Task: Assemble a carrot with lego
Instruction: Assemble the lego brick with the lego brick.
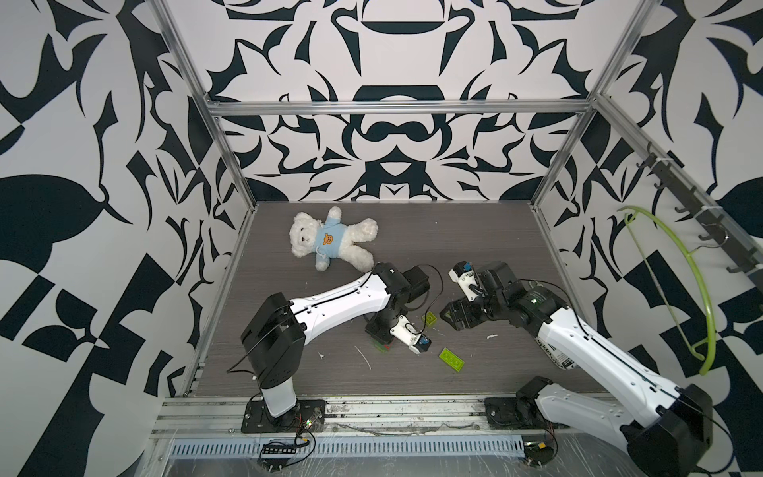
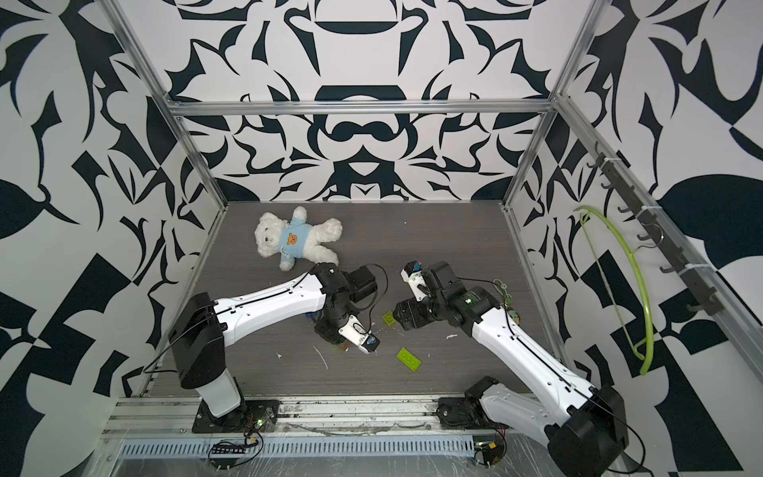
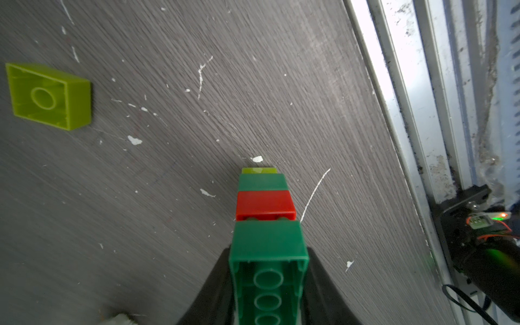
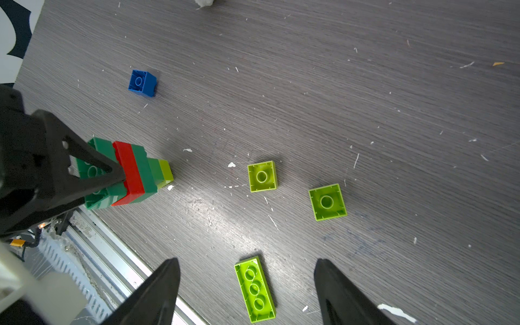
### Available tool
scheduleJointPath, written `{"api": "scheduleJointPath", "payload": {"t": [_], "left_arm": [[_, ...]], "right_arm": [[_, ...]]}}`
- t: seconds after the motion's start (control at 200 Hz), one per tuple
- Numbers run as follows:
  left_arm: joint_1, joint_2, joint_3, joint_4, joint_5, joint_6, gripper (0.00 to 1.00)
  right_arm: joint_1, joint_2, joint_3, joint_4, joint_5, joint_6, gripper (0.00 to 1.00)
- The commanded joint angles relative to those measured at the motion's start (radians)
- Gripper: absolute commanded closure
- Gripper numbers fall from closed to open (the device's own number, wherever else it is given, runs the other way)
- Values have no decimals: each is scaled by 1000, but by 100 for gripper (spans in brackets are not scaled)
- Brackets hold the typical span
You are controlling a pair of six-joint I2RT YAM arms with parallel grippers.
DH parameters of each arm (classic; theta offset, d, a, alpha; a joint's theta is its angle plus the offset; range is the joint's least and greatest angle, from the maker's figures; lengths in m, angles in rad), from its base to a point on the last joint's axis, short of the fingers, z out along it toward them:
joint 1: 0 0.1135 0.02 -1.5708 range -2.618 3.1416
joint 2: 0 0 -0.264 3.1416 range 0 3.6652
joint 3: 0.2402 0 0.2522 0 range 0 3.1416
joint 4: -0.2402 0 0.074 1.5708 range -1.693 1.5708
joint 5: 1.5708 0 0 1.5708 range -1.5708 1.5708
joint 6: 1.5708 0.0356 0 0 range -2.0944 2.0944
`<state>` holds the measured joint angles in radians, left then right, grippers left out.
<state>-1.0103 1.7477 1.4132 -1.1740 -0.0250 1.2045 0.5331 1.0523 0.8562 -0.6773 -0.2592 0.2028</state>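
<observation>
The left gripper (image 3: 268,261) is clamped on the wide dark green end of the half-built carrot (image 3: 266,208). The carrot sits at lower centre of the left wrist view, its lime tip down at the table (image 3: 168,225). The right gripper (image 4: 246,261) hangs empty with its jaws apart. The oblong lime brick (image 4: 254,289) shows between those jaws at the bottom of the right wrist view. Its long axis runs nearly up-and-down the frame, so closing would likely pinch its narrow width.
</observation>
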Motion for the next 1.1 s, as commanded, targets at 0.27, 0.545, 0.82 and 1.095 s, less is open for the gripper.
{"api": "scheduleJointPath", "payload": {"t": [0.27,0.545,0.82,1.095], "left_arm": [[-4,-30,-23,-7,9,14,100],[-4,-19,-31,-10,-8,11,100],[-6,-19,-24,-1,8,12,100],[-22,-25,-37,6,-14,-11,100]], "right_arm": [[-2,-9,-3,16,-15,-5,20],[-3,-7,-3,18,-15,-5,20],[-3,-14,-5,15,-12,-5,20],[-3,-8,-5,17,-14,-6,20]]}}
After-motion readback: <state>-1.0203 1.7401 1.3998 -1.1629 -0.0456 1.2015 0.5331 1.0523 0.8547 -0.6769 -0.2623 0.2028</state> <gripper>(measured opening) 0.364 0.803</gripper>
